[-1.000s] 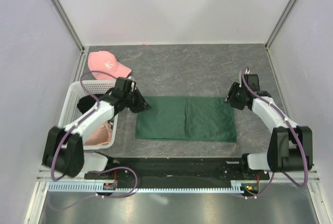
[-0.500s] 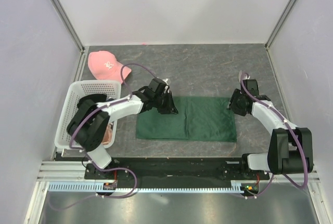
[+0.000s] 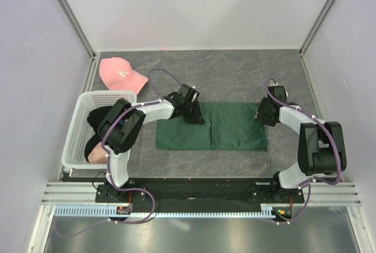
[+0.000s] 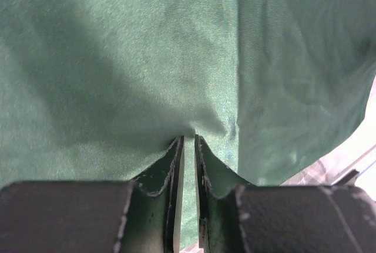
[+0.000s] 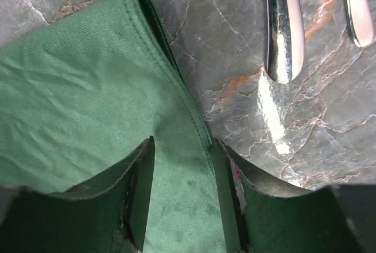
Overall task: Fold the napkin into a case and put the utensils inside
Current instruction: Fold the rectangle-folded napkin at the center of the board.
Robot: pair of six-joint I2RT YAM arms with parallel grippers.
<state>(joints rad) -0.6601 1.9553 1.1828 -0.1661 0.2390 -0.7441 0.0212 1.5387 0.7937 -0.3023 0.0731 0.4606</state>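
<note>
The dark green napkin [image 3: 229, 130] lies flat on the grey table, with a crease down its middle. My left gripper [image 3: 196, 118] sits low over its left half, close to the crease. In the left wrist view that gripper [image 4: 188, 138] is nearly closed, and the napkin [image 4: 147, 59] puckers at its tips. My right gripper [image 3: 262, 115] is at the napkin's far right corner. There it stands open [image 5: 183, 141], astride the hemmed edge of the napkin [image 5: 76, 83]. Two shiny utensils [image 5: 282, 24] [image 5: 358, 6] lie on the table just beyond that edge.
A pink cap [image 3: 120, 72] rests at the far left. A white basket [image 3: 75, 141] holding a black garment [image 3: 98, 118] stands at the left edge. White walls close in the table on three sides.
My left gripper has swung right, from the napkin's far left corner beside the basket to just left of its crease. The right gripper has barely shifted.
</note>
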